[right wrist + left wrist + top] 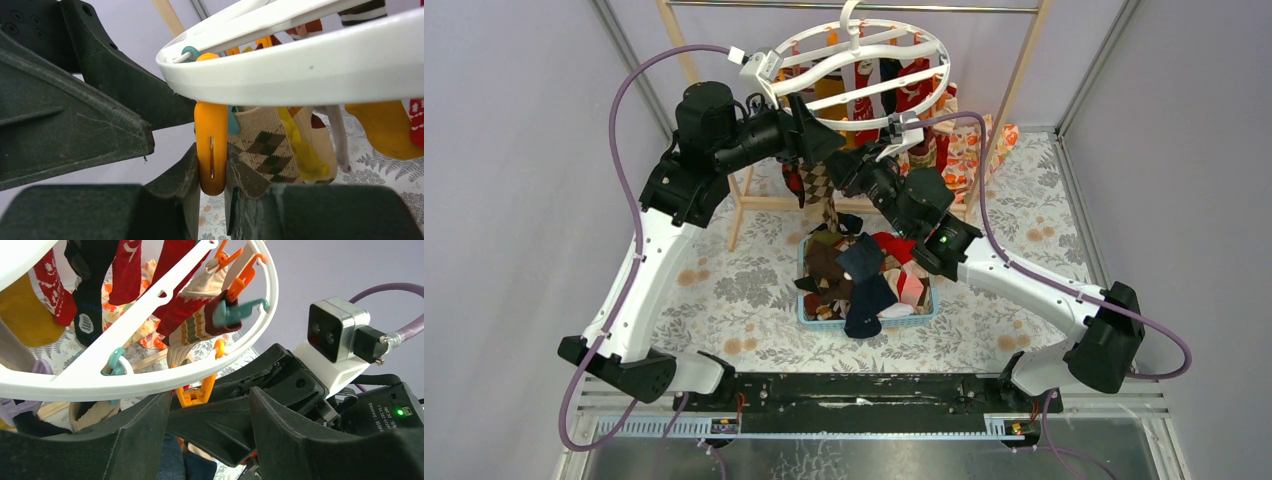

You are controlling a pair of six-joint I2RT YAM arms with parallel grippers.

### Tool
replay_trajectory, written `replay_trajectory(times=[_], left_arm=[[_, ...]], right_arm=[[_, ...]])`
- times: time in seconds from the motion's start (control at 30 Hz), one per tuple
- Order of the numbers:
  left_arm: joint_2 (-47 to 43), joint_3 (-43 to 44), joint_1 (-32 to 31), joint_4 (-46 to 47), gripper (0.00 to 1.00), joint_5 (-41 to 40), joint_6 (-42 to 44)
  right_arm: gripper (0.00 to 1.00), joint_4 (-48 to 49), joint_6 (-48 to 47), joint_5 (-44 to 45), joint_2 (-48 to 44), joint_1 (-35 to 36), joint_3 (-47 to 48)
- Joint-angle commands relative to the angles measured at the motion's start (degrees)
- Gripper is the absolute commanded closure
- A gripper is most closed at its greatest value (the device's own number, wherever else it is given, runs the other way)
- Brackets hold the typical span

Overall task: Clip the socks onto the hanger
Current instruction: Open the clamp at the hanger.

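Above the back of the table (724, 290), the white hanger (310, 70) hangs with several socks (127, 270) pegged on it. At its near rim the left gripper (814, 150) has its fingers apart, seemingly gripping nothing. The right gripper (214, 165) pinches an orange clip (211, 145), with an argyle sock (262, 150) just behind it.

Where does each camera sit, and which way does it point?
Top external: fixed high behind the robot, looking down on the hanger and a basket of socks; left arm and right arm both show.
Left wrist: on the left arm, looking across through the hanger; open fingers of the left gripper frame the bottom.
Right wrist: on the right arm, facing the hanger's rim; the right gripper pinches an orange clip.
Shared: both wrist views show that clip.
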Motion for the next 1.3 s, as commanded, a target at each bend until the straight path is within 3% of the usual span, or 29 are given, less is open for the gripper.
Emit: replay_trajectory(times=[0.0, 0.57, 0.8, 0.9, 1.0, 1.07, 1.2, 1.27], left_arm=[[0.1, -0.5, -0.4, 4.3, 0.35, 0.0, -0.2], [1.8, -1.6, -0.7, 7.3, 0.42, -2.3, -2.7], [2.1, -1.5, -0.7, 8.6, 0.54, -4.7, -3.0], [2.1, -1.7, -0.7, 8.6, 0.69, -6.6, -2.5], [1.8, -2.2, -0.7, 8.5, 0.84, -7.2, -2.4], [1.6, -2.7, -0.7, 8.6, 0.89, -7.3, -2.4], [0.9, -3.3, -0.7, 8.5, 0.94, -6.7, -2.0], [0.8, -3.1, -0.6, 8.2, 0.95, -6.7, -1.9]], right_arm=[[1.00, 3.3, -1.3, 2.9, 0.0, 0.6, 2.7], [1.00, 5.1, -3.8, 3.3, 0.3, 2.1, 1.9], [0.99, 4.7, -4.7, 3.5, 0.6, 2.8, 2.1], [0.87, 3.8, -5.2, 3.4, 0.4, 2.9, 2.5], [0.64, 2.9, -5.4, 4.4, -0.5, 2.9, 2.0], [0.49, 2.3, -6.0, 5.8, -1.7, 2.9, 1.0], [0.02, -1.8, -6.9, 9.2, -5.1, 2.9, -1.4], [0.00, -5.5, -6.2, 10.5, -7.8, 2.9, -2.8]])
